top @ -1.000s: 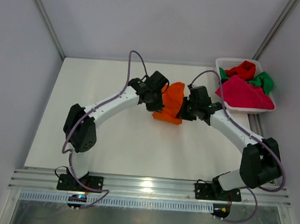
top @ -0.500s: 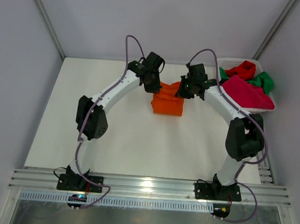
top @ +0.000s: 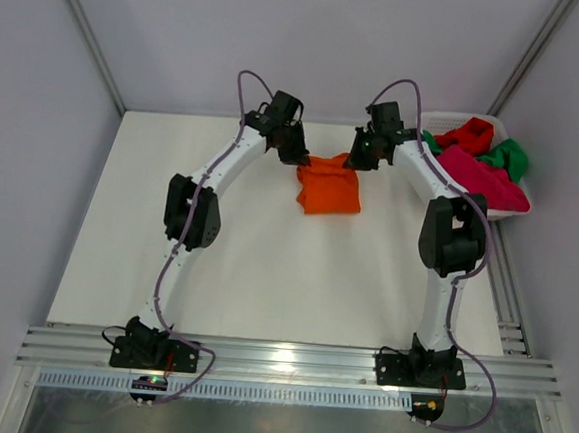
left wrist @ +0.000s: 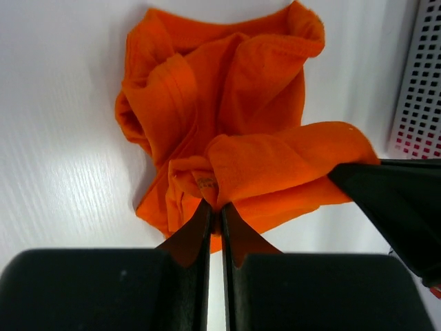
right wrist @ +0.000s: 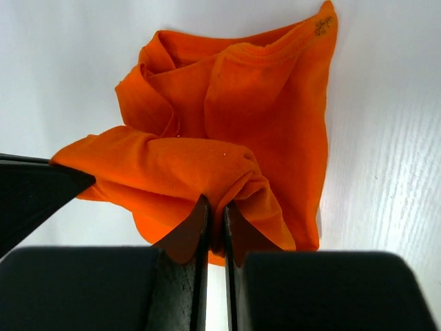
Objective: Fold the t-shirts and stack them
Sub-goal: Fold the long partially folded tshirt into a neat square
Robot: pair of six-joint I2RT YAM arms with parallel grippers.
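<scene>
The orange t-shirt (top: 329,190) lies bunched on the white table toward the back, its far edge lifted between both arms. My left gripper (top: 299,158) is shut on the left end of that edge; the wrist view shows the orange t-shirt (left wrist: 227,124) pinched at my left gripper (left wrist: 214,205). My right gripper (top: 353,160) is shut on the right end; its wrist view shows the orange t-shirt (right wrist: 234,117) pinched at my right gripper (right wrist: 215,204). The magenta-pink (top: 478,177), red (top: 469,134) and green (top: 510,155) t-shirts are piled in the basket.
The white lattice basket (top: 433,118) stands at the back right corner, close behind the right arm; the basket wall (left wrist: 417,89) shows in the left wrist view. The table's back edge and the enclosure walls lie just beyond both grippers.
Both arms have stretched toward the back of the table, drawing the orange t-shirt's held edge farther away. The shirt is still a compact bunched patch of about the same width.
</scene>
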